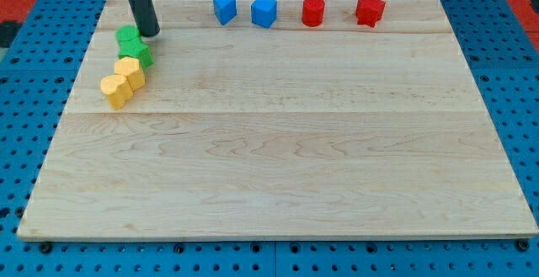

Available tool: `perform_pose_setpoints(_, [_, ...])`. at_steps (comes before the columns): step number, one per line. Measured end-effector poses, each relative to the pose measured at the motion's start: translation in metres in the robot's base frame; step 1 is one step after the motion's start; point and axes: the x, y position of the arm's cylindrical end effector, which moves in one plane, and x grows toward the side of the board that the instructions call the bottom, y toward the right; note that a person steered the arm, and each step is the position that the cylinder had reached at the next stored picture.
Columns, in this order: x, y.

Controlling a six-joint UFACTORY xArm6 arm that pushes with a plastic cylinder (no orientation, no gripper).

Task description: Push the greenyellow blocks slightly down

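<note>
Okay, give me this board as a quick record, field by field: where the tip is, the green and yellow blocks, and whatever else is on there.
tip: my tip at the view's upper left, just right of the upper green block
green blocks: upper green block and lower green block, close together
yellow blocks: upper yellow block and lower yellow block, directly below the greens
cluster: the four form a diagonal line near the left edge
blue blocks: and, top edge
red blocks: and, top edge
surface: wooden board

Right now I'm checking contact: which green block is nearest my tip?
The upper green block, topmost of the green-yellow cluster, sits just left of my tip; the other green block lies lower.
</note>
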Motion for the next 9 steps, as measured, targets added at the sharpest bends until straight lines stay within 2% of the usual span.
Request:
perform_pose_setpoints(1, [0.020,0.008])
perform_pose_setpoints(2, [-0.019,0.023])
perform_pose_setpoints(3, [-0.041,0.004])
perform_pose_setpoints(4, [-0.041,-0.029])
perform_pose_setpoints(6, [-0.041,-0.027])
perform_pose_setpoints(7, [-0.010,-0.024])
perform_pose_setpoints(8, [0.039,-0.024])
perform_pose_setpoints(9, [0.025,0.006])
